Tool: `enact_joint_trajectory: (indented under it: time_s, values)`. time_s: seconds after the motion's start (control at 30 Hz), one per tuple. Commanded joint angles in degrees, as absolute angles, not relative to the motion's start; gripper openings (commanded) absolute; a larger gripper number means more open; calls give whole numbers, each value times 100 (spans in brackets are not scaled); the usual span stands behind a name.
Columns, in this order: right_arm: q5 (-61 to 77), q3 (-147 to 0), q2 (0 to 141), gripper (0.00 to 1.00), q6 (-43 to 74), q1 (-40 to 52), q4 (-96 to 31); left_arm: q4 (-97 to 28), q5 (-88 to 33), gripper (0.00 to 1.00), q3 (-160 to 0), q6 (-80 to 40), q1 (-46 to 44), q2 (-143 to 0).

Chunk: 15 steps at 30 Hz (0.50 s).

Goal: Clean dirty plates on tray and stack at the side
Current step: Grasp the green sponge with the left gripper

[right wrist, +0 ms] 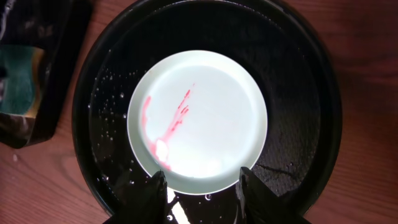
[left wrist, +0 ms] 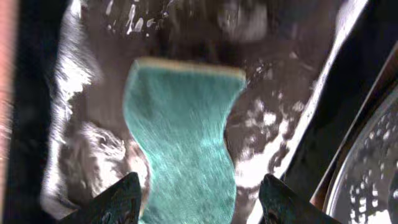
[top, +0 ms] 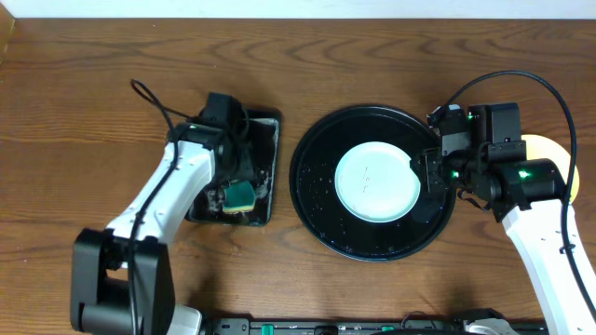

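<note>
Two arms reach over a wooden table (top: 93, 112). Directly ahead of the right gripper (right wrist: 201, 185) lies the big round black tray (top: 317, 200), wet with droplets. The gripper's fingers are spread apart. Between them shows the near edge of a pale blue-white plate (right wrist: 205, 118), smeared red and sitting near the tray's middle. Behind that gripper, partly hidden by the arm, sits a pale yellow plate (top: 549, 149). The left gripper (left wrist: 200, 190) hangs spread wide above a smaller rectangular tray (top: 268, 140). A green sponge (left wrist: 183, 137) lies between and ahead of its fingers, unpinched.
</note>
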State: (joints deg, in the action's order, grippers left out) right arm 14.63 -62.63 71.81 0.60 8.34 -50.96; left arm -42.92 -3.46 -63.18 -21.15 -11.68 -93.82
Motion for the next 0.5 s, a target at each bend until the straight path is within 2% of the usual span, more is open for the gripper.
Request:
enact_joint_trajectory:
  time_s: [0.0,0.17,0.2,0.23,0.33,0.47]
  values:
    - [1529,-6313,7190,35,62,873,-5083,-4123,318,62,-6322,-2014,-1153,-9467]
    - [1531,-6313,7190,35,62,873,-5083,-3542,239,61,-6086,-2018,-1153,-9948]
    - [1533,-6313,7190,35,62,873,-5083,-3485,189,58,-6075,-2018,-1153,-10088]
    - [1531,-6313,7190,35,62,873,-5083,-3444,150,50,-6075,-2018,-1153,-10226]
    - [1531,-6313,7190,35,64,873,-5083,-3411,148,9,-6077,-2018,-1153,-10416]
    - [1531,-6313,7190,35,67,873,-5083,-3579,148,8,-6252,-2016,-1153,-10350]
